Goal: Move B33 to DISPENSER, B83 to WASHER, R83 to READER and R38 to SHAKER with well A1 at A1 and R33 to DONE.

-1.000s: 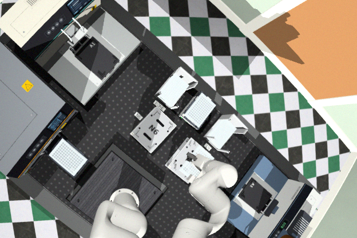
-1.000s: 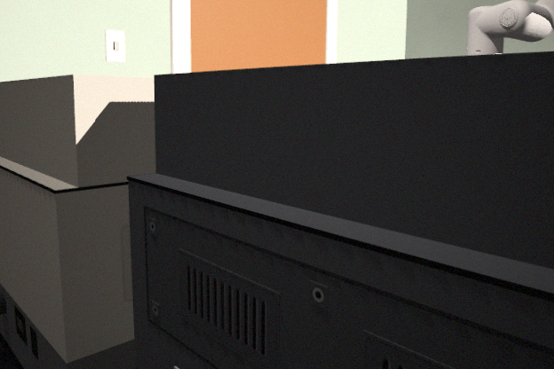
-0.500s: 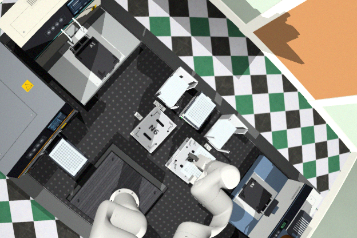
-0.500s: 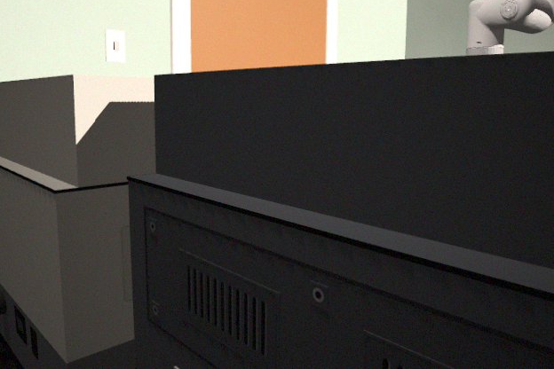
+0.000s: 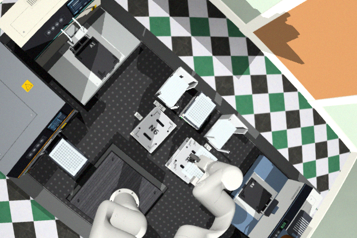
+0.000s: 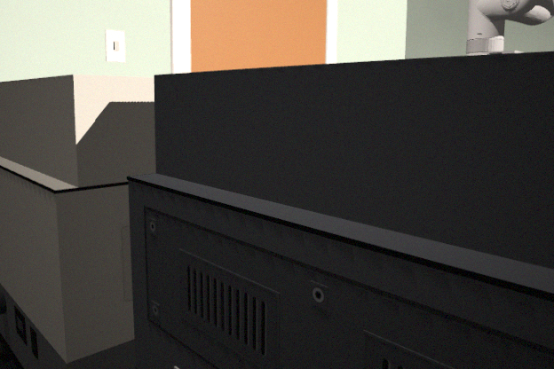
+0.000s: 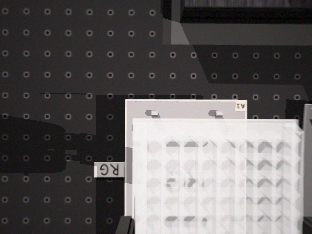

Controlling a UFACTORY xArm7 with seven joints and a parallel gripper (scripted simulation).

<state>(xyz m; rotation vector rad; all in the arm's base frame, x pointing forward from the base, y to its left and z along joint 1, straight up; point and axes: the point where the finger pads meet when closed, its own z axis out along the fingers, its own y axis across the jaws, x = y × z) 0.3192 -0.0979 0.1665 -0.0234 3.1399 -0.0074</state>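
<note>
My gripper is shut on a clear well plate and holds it over the light grey regrip nest RG. In the wrist view the plate is flat and covers most of the nest. The nest's far edge with its A1 mark and the RG label still show. I cannot read the plate's label. The fingers themselves just show on either side of the plate. In the exterior view only part of the arm shows behind a dark housing.
Another plate sits in the grey instrument's nest at the left, and one sits between two white racks. Nest N6 holds nothing. The cream instrument's nest and the blue instrument's nest hold no plate.
</note>
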